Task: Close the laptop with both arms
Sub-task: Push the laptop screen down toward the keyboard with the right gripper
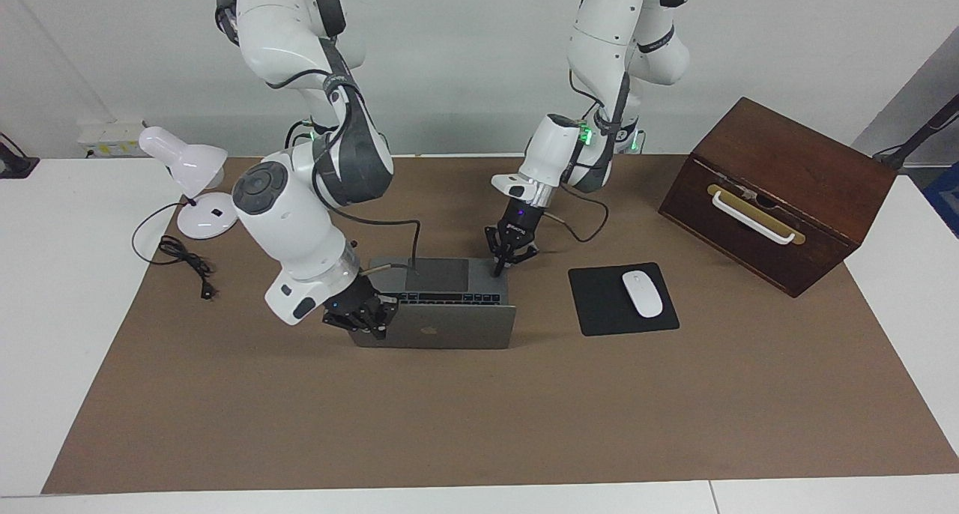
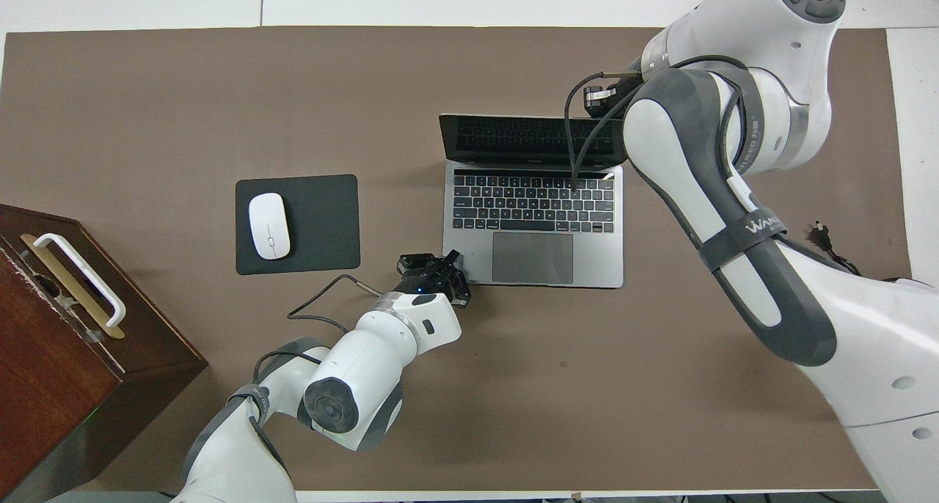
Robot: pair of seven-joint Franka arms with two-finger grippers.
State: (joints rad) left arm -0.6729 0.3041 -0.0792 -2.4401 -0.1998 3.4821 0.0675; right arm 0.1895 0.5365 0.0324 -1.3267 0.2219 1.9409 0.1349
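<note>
A white desk lamp stands at the right arm's end of the table, well apart from the laptop, its black cord trailing on the brown mat. The right arm reaches over the laptop; the right gripper sits at the upper corner of the lid, on the side toward the right arm's end, fingertips clenched together and holding nothing. The laptop lies at the middle of the mat, partly open: the lid leans back from the dark keyboard, its logo facing away from the robots, and the grey trackpad is on the side nearer the robots. The left arm comes down at the base corner nearest its own end; the left gripper is pressed shut with its tips on that corner, grasping nothing. Beside the laptop, toward the left arm's end, a black mouse pad carries a white mouse. Past the pad from the laptop stands a dark wooden box with a white handle.
</note>
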